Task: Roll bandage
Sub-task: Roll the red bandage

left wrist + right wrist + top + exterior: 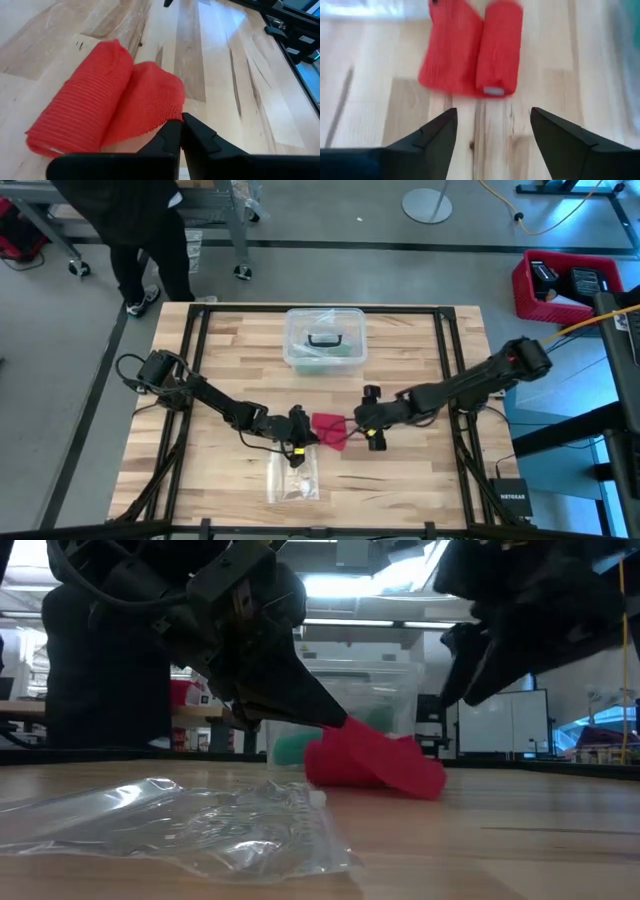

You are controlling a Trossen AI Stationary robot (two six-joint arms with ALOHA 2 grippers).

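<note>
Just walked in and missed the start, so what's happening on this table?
Two robot arms are working a red bandage at mid-table. The left end effector is shut on a loose edge of the fabric, which is partly rolled. The right end effector is open just short of the roll, not touching it. A clear plastic bag and a clear box sit nearby.

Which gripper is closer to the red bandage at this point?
Left. The left gripper is shut on an edge of the bandage, touching it. The right gripper is open and hangs just short of the bandage's rolled end, not touching it.
</note>
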